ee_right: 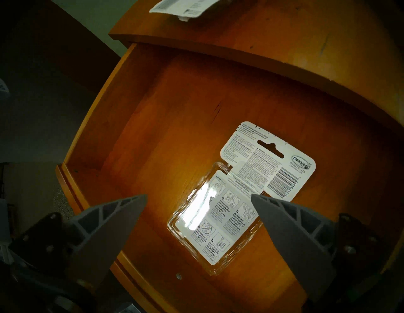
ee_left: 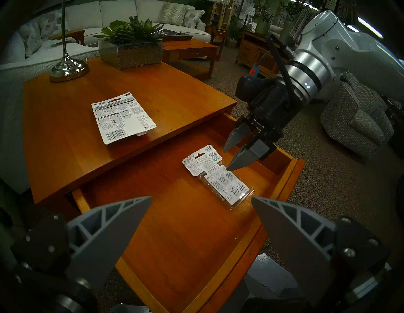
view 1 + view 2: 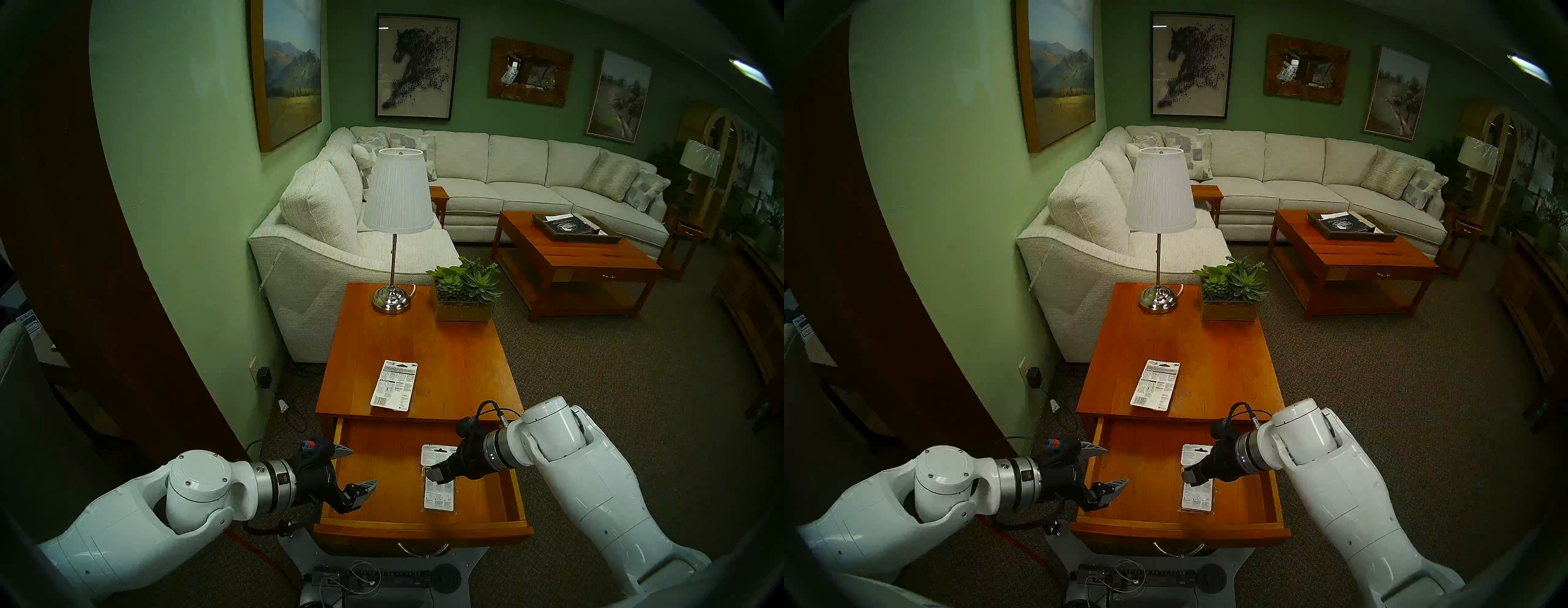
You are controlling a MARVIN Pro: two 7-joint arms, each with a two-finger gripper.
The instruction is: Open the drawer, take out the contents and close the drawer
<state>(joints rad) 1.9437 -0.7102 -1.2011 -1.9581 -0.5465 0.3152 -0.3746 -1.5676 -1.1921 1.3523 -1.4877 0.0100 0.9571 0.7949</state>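
Right gripper (image 3: 439, 472) covers the middle of the blister pack (image 3: 439, 496) in the head view. Up at twelve o'clock in the right wrist view, the card (image 1: 183, 7) is cut off by the edge. The drawer (image 3: 373, 467) handle (image 3: 424, 550) is half hidden under its front.

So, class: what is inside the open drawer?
One clear blister pack lies on the drawer floor, below the open right gripper. The space under the tabletop is hidden.

The drawer (image 3: 515, 488) stands pulled out from under the worktop (image 3: 458, 365). The blister pack (image 3: 439, 494) lies in its right half. The 3M card (image 3: 394, 385) lies on the worktop near the front edge; behind it stand the lamp (image 3: 392, 297) and, to its right, the planter (image 3: 464, 303).
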